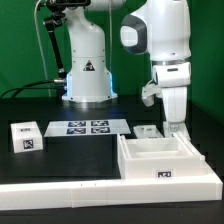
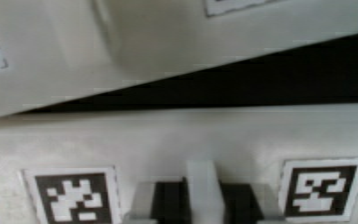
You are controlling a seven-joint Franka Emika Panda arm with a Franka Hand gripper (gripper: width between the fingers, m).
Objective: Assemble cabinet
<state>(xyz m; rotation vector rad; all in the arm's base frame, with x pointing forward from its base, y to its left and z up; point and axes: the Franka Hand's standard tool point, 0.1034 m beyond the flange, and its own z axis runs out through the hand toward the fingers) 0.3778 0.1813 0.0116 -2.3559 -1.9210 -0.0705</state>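
Observation:
The cabinet (image 1: 166,160) is an open-topped white box with a tag on its front, at the exterior view's right. My gripper (image 1: 176,126) points straight down at a loose tagged white panel behind the box. In the wrist view the gripper (image 2: 201,196) has dark fingers (image 2: 163,203) close on both sides of a thin white upright strip (image 2: 201,180), which looks like the panel's raised handle. Two tags (image 2: 73,196) sit on the white panel on either side. A loose white cabinet piece (image 1: 27,137) with a tag lies at the exterior view's left.
The marker board (image 1: 88,127) lies on the black table in front of the robot base (image 1: 88,70). A small white tagged piece (image 1: 148,131) sits just behind the box. A white ledge (image 1: 60,197) runs along the front edge.

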